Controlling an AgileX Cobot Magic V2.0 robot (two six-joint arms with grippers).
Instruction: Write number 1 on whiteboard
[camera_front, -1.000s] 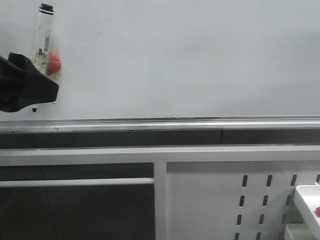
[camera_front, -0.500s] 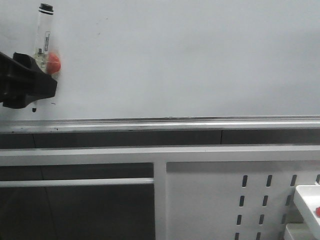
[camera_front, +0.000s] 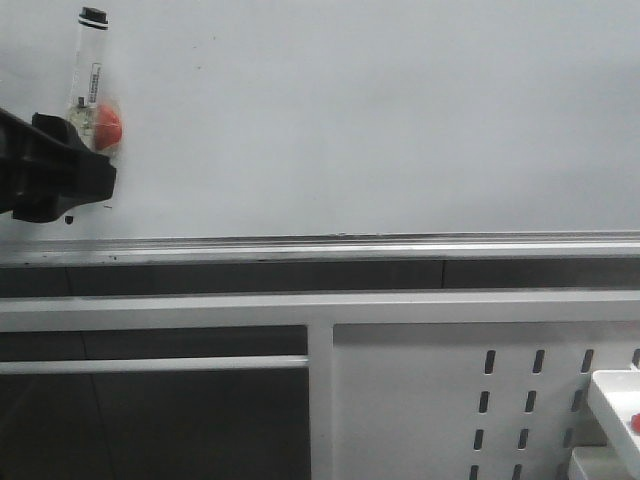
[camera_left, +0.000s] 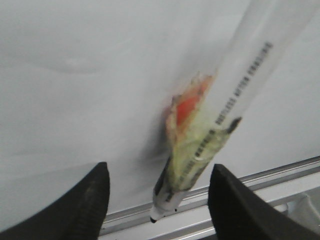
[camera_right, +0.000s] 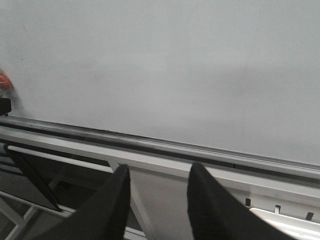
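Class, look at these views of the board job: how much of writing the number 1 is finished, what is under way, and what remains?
Done: nothing; the whiteboard shows no stroke. Under way: the left pincer is open around the marker, which hangs tip-down on the board with a reddish wad on its barrel. The right pincer is open and holds nothing. Left: gripping the marker and drawing the whole 1.
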